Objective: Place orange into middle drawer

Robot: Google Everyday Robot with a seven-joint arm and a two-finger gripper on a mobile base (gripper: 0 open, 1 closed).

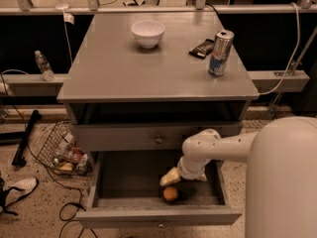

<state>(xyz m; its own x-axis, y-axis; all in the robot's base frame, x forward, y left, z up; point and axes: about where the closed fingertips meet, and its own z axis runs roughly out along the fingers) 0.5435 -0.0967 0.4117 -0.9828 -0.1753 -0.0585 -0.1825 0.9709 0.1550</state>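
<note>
Jaws fully open; gripper (171, 176) hangs just beside orange (171, 194) lying in middle drawer (148, 216).

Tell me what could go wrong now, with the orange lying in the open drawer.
1. The orange lies loose near the front of the drawer, and the hand hangs close behind it. A careless pull-out could knock it and set it rolling.
2. The arm reaches across in front of the upper drawer front, so drifting toward the cabinet while lifting might strike that panel.
</note>
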